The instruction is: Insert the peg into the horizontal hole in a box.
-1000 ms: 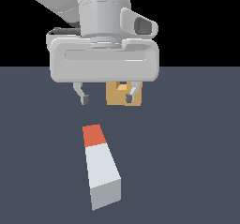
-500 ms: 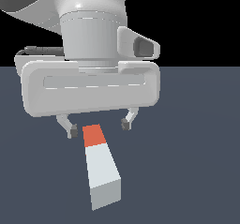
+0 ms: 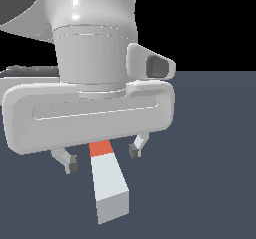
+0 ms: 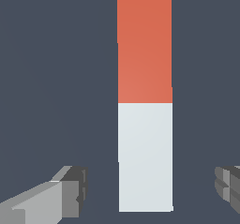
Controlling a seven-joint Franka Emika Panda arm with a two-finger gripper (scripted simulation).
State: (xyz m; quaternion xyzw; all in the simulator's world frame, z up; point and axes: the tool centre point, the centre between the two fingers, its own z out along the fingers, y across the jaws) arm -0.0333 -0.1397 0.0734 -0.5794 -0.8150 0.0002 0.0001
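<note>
Exterior view: the arm's big pale-grey wrist housing fills most of the shot, smooth plastic-looking shells with rounded corners, and it blocks a lot of what's behind it.
End effector (image 3: 103, 159): spread wide, nothing pinched. Two short grey fingers (image 3: 67, 160) with darker blocky tips hang under the housing, one on each side of the peg, both clear of it.
Peg (image 3: 108, 179): long square-sectioned bar lying flat on the table, flat faces, sharp edges. Half pale grey-white, half orange-red, with the orange-red end pointing to the far side. The white end is nearest the camera.
Peg position: between the fingers, roughly centred, with the orange-red part right under the housing.
Table (image 3: 210, 158): plain matte dark blue-grey, no texture, black background beyond its far edge.
Hidden stuff: only the far part of the orange-red end is cut off by the housing in the exterior view. Box and hole aren't visible anywhere.
Wrist view: shows the peg (image 4: 145, 124) full length, orange-red half and white half meeting at a crisp line. One finger (image 4: 56, 195) shows as a chunky grey wedge; the other is only a sliver at the frame edge. Gaps on both sides of the peg.
</note>
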